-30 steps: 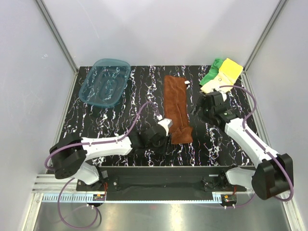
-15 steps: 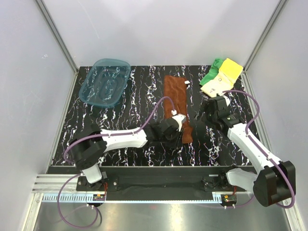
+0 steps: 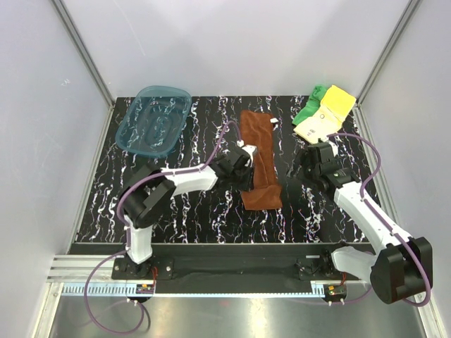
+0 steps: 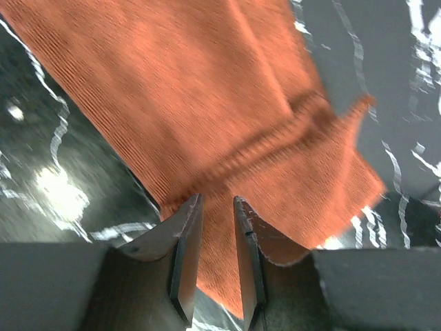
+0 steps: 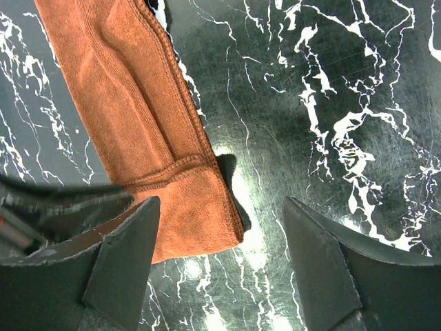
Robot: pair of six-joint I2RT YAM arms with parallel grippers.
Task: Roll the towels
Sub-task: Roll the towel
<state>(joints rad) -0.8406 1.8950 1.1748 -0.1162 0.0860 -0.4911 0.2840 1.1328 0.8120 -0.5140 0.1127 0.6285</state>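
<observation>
The rust-brown towel (image 3: 262,176) lies stretched out flat on the table's middle, with a small fold across its near end. It also shows in the left wrist view (image 4: 207,103) and the right wrist view (image 5: 131,103). My left gripper (image 3: 244,158) hovers over the towel's left edge; its jaws (image 4: 217,200) stand a narrow gap apart with nothing between them. My right gripper (image 3: 308,171) is wide open and empty (image 5: 219,203), just right of the towel's near end. The green towel (image 3: 309,107) and the pale yellow towel (image 3: 320,123) lie bunched at the back right corner.
A translucent teal tray (image 3: 163,89) stands at the back left. The table top is black marble pattern (image 3: 183,211), with white walls and metal posts on both sides.
My left gripper has swung from the near left of the towel forward along its left edge to the fold at its near end. The right gripper has shifted slightly right. The towel lies as before.
</observation>
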